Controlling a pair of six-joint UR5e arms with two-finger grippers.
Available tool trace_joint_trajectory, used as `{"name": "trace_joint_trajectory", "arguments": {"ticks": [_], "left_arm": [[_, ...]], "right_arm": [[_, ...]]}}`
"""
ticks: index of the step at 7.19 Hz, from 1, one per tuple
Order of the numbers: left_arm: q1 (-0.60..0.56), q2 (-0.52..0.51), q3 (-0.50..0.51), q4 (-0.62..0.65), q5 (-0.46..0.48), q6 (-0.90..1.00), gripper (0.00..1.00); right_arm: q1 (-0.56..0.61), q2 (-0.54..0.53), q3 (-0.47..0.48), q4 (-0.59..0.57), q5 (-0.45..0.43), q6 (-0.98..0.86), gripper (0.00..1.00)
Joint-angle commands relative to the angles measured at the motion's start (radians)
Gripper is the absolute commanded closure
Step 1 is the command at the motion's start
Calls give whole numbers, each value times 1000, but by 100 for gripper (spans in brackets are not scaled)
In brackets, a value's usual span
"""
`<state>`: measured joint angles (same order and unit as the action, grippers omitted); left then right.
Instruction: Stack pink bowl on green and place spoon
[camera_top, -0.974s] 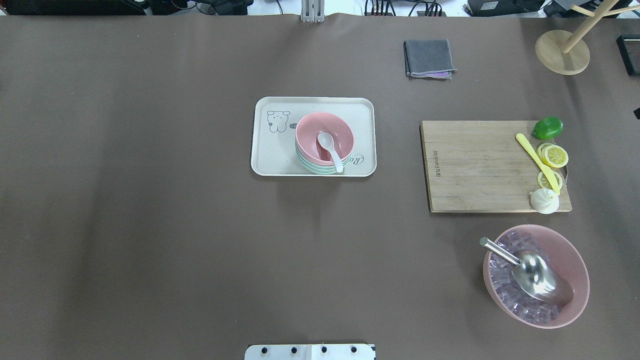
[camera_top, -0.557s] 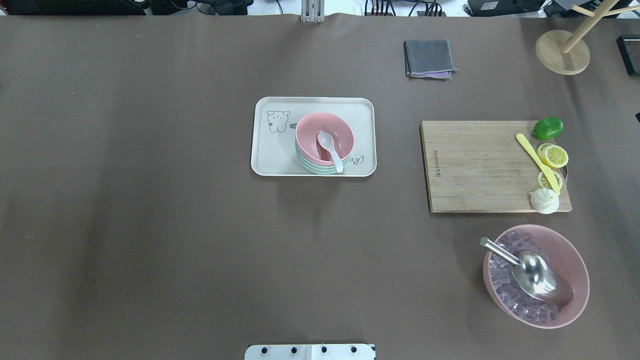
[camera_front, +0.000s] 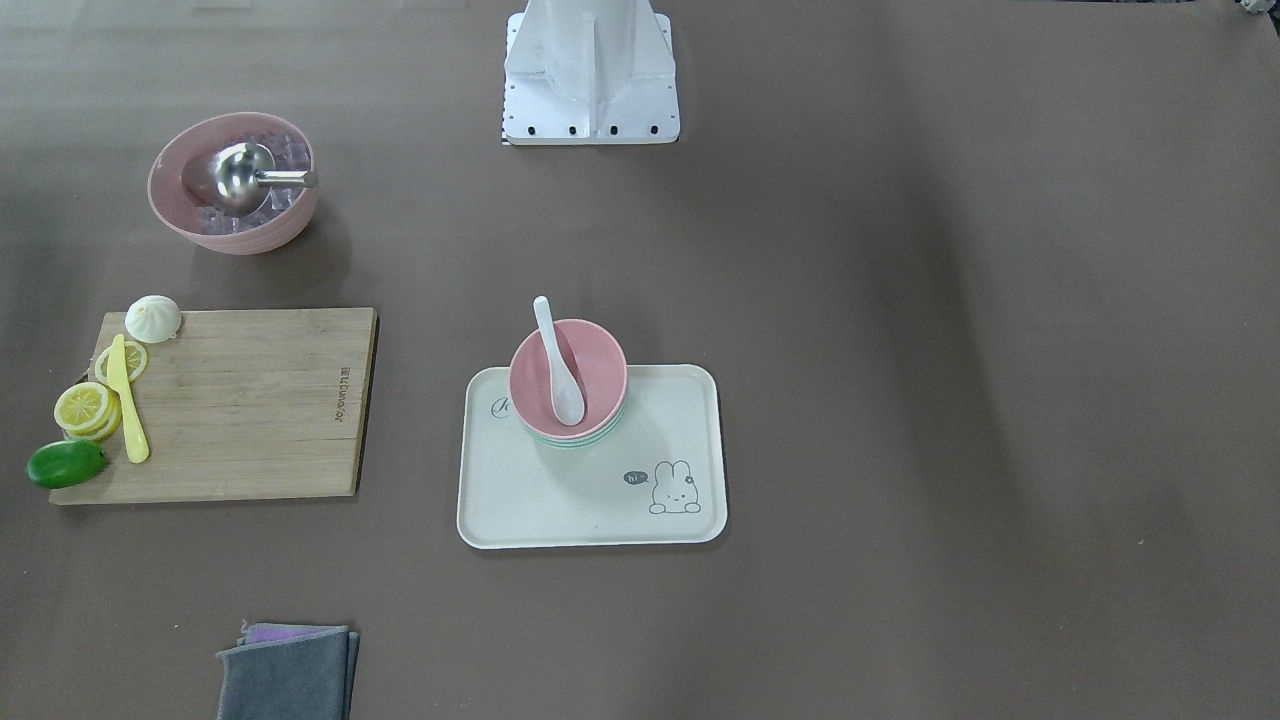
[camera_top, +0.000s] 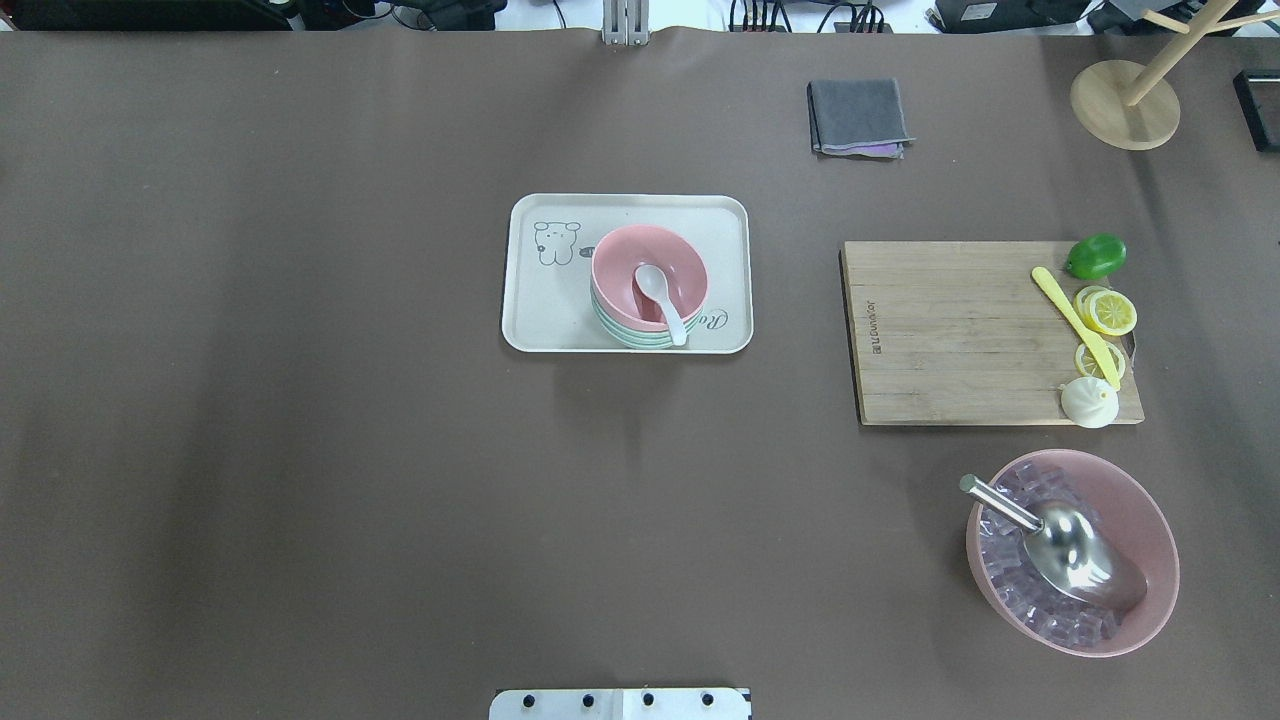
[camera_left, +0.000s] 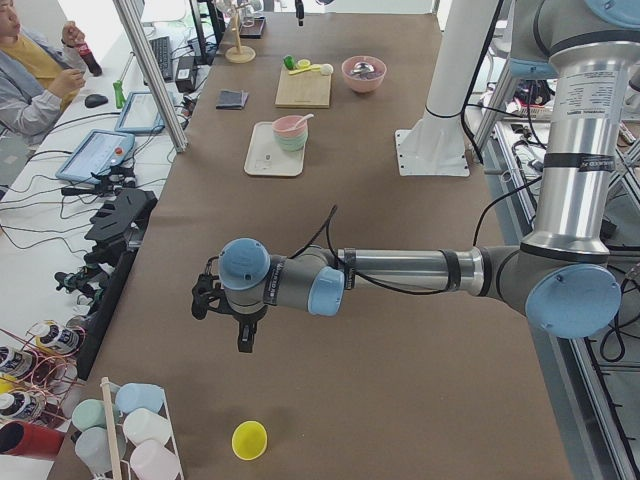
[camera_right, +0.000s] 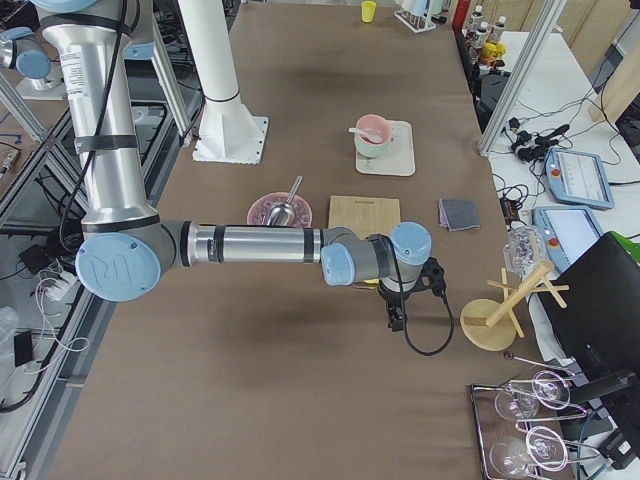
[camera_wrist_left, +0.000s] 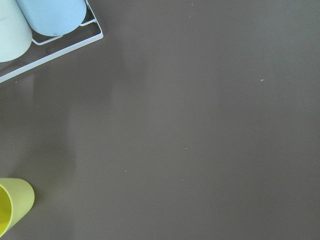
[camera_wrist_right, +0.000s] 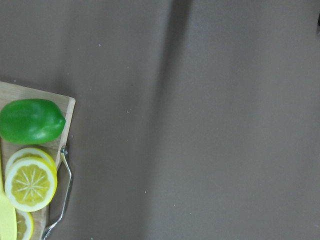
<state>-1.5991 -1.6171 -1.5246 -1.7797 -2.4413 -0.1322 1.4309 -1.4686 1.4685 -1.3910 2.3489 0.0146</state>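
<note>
The pink bowl sits nested on the green bowl on the right half of a white tray at mid-table. A white spoon lies in the pink bowl with its handle over the rim on the robot's side. The stack also shows in the front-facing view. My left gripper shows only in the exterior left view, far from the tray at the table's left end. My right gripper shows in both exterior views, past the cutting board. I cannot tell whether either is open or shut.
A wooden cutting board holds lemon slices, a yellow knife, a green pepper and a bun. A large pink bowl holds ice cubes and a metal scoop. A grey cloth, a wooden stand and a yellow cup are also about.
</note>
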Motion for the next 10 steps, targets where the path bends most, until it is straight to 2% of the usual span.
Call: {"name": "trace_joint_trajectory", "arguments": {"ticks": [1, 3, 5, 6, 10], "left_arm": [[2, 8, -19, -1, 8, -9, 2], [2, 23, -28, -3, 8, -12, 2], [2, 36, -37, -3, 7, -12, 2], [4, 42, -37, -6, 5, -12, 2], [4, 72, -52, -9, -8, -15, 2]], "right_arm": [[2, -38, 32, 1, -8, -1, 0], [2, -62, 50, 1, -14, -1, 0], [2, -154, 167, 4, -72, -2, 0], [2, -162, 186, 6, -92, -1, 0], [0, -164, 174, 1, -99, -1, 0]]}}
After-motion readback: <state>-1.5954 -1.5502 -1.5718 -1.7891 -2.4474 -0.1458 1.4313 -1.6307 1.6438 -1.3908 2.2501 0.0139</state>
